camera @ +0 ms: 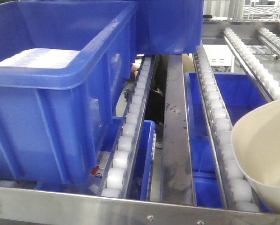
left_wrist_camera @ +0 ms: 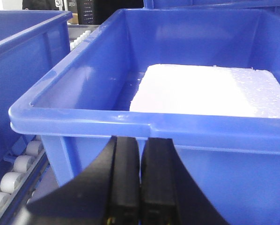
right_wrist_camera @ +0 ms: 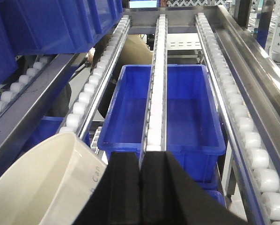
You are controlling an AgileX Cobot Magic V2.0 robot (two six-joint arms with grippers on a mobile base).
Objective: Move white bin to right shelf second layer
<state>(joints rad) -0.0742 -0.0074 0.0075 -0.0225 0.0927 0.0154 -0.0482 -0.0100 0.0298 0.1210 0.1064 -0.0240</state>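
The glossy cream-white plastic bin (right_wrist_camera: 41,187) sits tilted just left of the clenched right claw (right_wrist_camera: 140,187), over the sloping roller rails (right_wrist_camera: 156,93) behind a stainless-steel front bar (camera: 130,208). The left claw (left_wrist_camera: 140,187), also clenched and empty, faces a large blue plastic crate (left_wrist_camera: 107,117) holding white foam (left_wrist_camera: 210,91).

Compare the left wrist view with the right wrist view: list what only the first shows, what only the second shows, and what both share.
Only the left wrist view shows a blue crate close up, holding a white foam-like block, with the left gripper shut just in front of it.

Only the right wrist view shows the white bin at lower left, an empty blue crate on the level below, and the right gripper, shut.

Both show roller rails and blue crates.
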